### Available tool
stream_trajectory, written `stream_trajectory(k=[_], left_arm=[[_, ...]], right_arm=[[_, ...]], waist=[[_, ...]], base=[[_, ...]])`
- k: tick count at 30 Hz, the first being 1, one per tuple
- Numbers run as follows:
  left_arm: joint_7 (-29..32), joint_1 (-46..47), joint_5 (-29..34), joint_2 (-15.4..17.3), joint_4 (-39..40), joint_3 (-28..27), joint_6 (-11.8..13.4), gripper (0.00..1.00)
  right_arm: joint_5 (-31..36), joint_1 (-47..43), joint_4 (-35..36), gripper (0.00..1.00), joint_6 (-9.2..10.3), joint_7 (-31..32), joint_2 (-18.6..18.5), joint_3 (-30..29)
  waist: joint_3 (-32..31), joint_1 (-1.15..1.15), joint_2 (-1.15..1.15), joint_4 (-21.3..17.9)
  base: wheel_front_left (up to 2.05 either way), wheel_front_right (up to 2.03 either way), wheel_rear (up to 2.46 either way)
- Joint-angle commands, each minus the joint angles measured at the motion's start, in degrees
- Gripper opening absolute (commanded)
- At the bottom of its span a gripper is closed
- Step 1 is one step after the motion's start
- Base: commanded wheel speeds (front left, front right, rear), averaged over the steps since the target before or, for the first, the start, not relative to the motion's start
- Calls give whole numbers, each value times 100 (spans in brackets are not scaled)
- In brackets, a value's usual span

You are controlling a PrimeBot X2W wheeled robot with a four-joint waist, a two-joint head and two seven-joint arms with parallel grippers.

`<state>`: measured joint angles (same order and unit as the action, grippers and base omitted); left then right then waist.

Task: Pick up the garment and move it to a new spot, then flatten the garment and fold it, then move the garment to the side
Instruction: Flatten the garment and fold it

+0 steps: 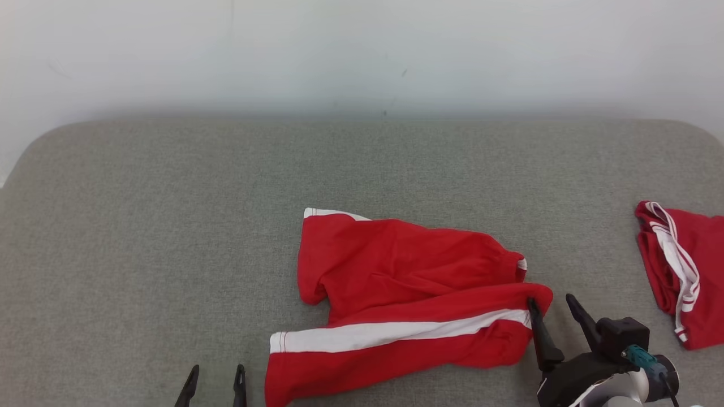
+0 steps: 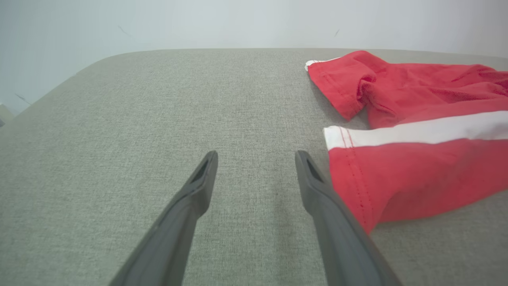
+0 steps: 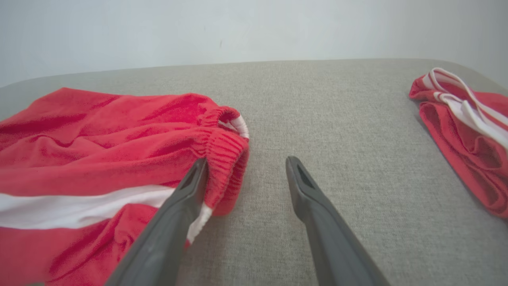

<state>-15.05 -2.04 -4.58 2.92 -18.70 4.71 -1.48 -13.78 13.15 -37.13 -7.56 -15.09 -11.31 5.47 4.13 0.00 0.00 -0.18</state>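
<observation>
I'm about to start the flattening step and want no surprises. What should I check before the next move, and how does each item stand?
1. Open right gripper: ok.
2. Open left gripper: ok.
3. The red shorts lie flat: not ok, rumpled and partly folded over.
4. The right gripper is free of the waistband: cannot tell, one finger overlaps it.
5. The second red garment lies apart from the red shorts: ok.
</observation>
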Motion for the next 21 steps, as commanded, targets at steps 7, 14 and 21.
stream_trajectory(k=[7, 14, 21], left_arm=[[-17, -130, 75, -3, 151, -217, 19, 100], [-17, -231, 138, -2, 240, -355, 7, 100], [-17, -353, 274, -4, 463, -468, 37, 100]], right_arm=[[548, -439, 1049, 100, 15, -3, 348, -417], [801, -751, 1696, 100, 15, -3, 586, -410], [1021, -1074, 1796, 100, 15, -3, 725, -565]], waist=[[-229, 0, 0, -72], [-351, 0, 0, -35], [-481, 0, 0, -35]], base=[[0, 0, 0], [0, 0, 0], [0, 0, 0]])
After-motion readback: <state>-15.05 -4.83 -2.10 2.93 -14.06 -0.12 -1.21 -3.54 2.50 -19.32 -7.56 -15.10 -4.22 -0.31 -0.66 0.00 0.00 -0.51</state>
